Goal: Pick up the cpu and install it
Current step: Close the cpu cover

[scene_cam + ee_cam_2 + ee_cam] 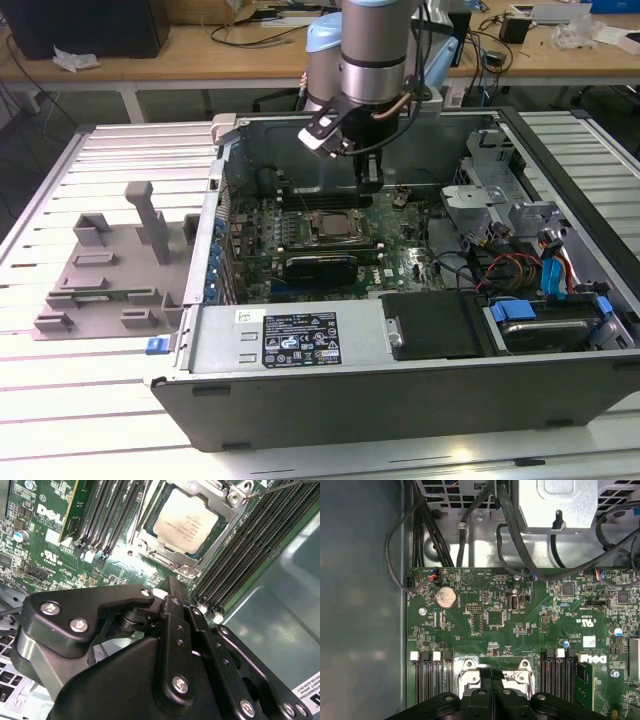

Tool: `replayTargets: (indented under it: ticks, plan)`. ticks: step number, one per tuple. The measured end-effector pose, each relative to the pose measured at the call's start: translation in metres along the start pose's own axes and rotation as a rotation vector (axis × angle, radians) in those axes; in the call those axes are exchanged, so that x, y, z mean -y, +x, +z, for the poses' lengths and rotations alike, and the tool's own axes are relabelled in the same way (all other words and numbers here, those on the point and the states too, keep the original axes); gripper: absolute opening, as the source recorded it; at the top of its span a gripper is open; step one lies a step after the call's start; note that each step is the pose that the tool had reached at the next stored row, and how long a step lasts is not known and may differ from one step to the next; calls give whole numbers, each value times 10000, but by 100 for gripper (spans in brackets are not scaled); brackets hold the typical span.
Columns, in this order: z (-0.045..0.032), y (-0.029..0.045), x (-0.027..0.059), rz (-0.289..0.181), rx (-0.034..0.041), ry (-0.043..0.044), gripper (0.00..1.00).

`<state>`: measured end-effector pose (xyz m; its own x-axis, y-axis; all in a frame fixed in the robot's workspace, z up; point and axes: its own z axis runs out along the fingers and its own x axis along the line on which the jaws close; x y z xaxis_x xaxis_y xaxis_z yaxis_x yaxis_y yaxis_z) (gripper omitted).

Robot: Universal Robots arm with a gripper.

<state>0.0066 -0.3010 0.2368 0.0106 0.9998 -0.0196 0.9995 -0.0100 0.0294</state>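
In the exterior view, the arm reaches down into the open computer case (pixel 400 400), which lies on its side so that the motherboard (pixel 398 252) faces up and can be worked from above. The gripper (pixel 370 185) hangs just behind the socket, near it and above the board. The cpu (pixel 335 227) lies flat in that socket at the middle of the board. A grey plastic tray (pixel 90 290) sits on the slatted table (pixel 100 410) outside the case, on the exterior view's left, well apart from the gripper.

In the second wrist view, the cpu (pixel 186 521) shows its silvery top plate, square within the socket frame (pixel 162 559) and level with it. It looks seated rather than resting askew, which the install step calls for. Memory slots (pixel 250 545) run along both sides of the socket. The gripper (pixel 172 585) fills the foreground with its 2 fingers drawn together and nothing between them. It is clear of the cpu, not touching it.

In the first wrist view, the gripper (pixel 492 672) again shows its fingers closed against each other and empty, in front of the socket frame (pixel 470 667). Beyond it lie the board's coin cell battery (pixel 445 597) and cables (pixel 510 530), routed along the case wall, clear of the socket.
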Motion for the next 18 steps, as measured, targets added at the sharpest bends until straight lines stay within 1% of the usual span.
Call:
replayTargets:
  ticks: [11, 18]
  plan:
    - [-1, -1, 88, 1, 0, -1, 11]
    - [-3, -1, 162, 1, -1, -1, 11]
